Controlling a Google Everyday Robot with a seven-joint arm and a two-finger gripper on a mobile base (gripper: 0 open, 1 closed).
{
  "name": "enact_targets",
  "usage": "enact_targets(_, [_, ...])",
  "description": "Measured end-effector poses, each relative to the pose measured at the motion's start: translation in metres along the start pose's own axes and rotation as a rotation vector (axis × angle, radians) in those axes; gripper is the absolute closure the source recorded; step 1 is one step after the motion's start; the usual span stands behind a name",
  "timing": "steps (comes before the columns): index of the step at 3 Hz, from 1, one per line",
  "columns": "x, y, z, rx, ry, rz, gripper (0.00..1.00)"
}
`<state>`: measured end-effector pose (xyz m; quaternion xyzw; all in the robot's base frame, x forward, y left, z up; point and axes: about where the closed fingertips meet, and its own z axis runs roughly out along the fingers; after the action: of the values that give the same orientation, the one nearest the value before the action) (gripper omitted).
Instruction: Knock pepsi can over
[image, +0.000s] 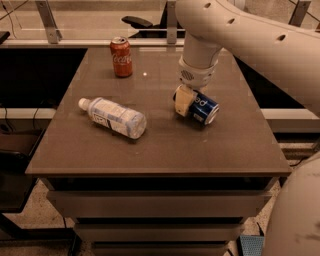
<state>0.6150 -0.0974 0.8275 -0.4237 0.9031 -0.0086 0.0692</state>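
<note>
The pepsi can (204, 110), dark blue with white lettering, lies on its side on the brown table (160, 150), right of centre, its silver top facing front right. My gripper (183, 100) hangs from the white arm directly at the can's left end, its cream finger (183, 99) touching the can.
A red Coca-Cola can (121, 56) stands upright at the back left of the table. A clear plastic bottle (115, 117) with a white cap lies on its side at the left centre. A glass rail and a dark chair stand behind the table.
</note>
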Motion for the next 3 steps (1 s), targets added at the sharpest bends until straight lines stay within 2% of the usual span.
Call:
enact_targets(1, [-0.0014,0.0018,0.0004,-0.014,0.008,-0.011,0.82])
enact_targets(3, [-0.0034,0.0071,0.0043,-0.038,0.018,-0.032,0.36])
